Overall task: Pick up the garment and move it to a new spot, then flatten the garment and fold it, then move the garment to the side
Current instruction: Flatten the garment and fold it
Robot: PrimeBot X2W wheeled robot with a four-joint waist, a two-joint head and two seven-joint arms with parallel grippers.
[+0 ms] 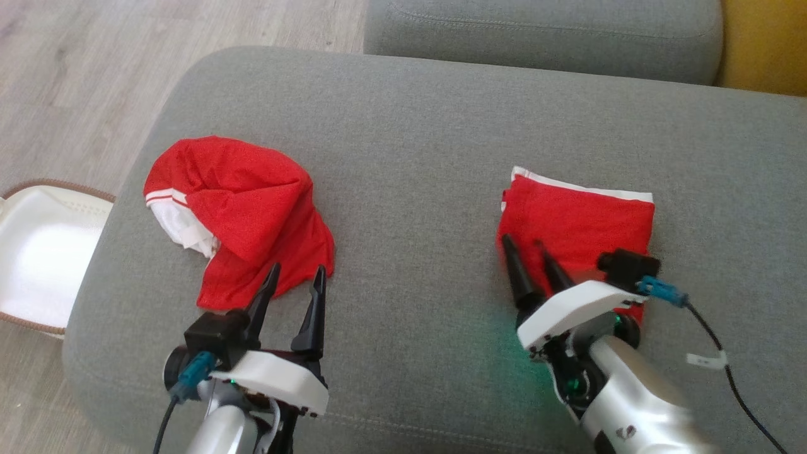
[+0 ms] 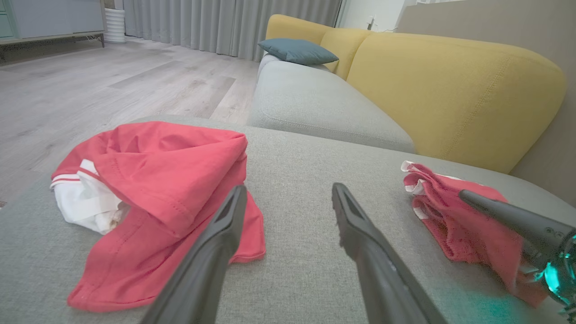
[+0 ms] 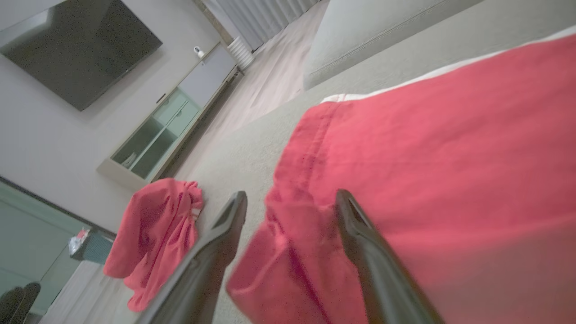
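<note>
In the head view we see two red garments on the grey cushion (image 1: 410, 126). The folded garment (image 1: 580, 221), a neat rectangle with a white edge along its top, lies right of centre. The crumpled garment (image 1: 252, 208), with white lining showing at its left, lies left of centre, well apart from the first. Our right end effector (image 1: 522, 243) sits over the lower left corner of the folded garment, its fingers parted and gripping nothing. Our left end effector (image 1: 297, 271), at the lower left, is spread wide and empty, its tips at the lower edge of the crumpled garment.

In the left wrist view, the left end effector (image 2: 289, 189) rises from the bottom with bare cushion (image 2: 315, 157) between its fingers. The crumpled garment (image 2: 171, 171) fills the left half, and the folded garment (image 2: 454, 216) lies at the right, with one dark finger (image 2: 508, 216) of the right arm across it. A yellow sofa back (image 2: 450, 90) stands in the upper right.

In the right wrist view, the right end effector (image 3: 288, 198) stands open, and a corner of the folded garment (image 3: 427, 157) lies loose between its fingers. The crumpled garment (image 3: 153, 225) shows at the lower left.
</note>
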